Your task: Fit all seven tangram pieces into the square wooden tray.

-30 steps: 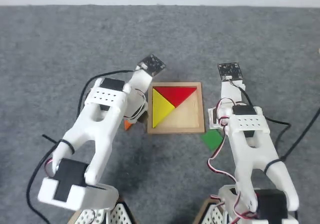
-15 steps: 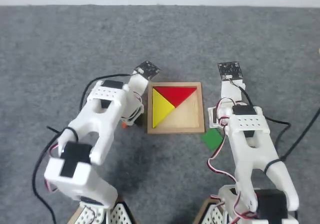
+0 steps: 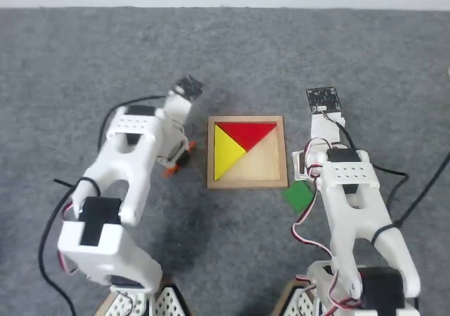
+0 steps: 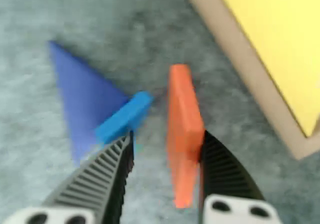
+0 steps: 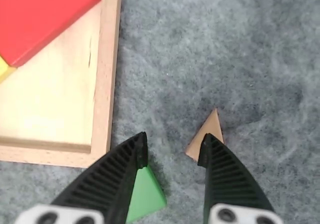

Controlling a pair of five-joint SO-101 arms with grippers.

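Pickup step: left claw (image 4: 166, 136) narrowly parted around the upended orange piece (image 4: 182, 114); next, I reckon, squeeze, then lift into the tray (image 3: 246, 184).

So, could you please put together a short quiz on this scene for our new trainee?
1. Which pieces already lie in the wooden tray?
A. the red piece and the yellow piece
B. a pink and a purple one
C. a black and a white one
2. True or false: the green piece lies outside the tray.
3. Name the colour of the tangram piece between the left claw's fingers.
Key: 1 A; 2 true; 3 orange.
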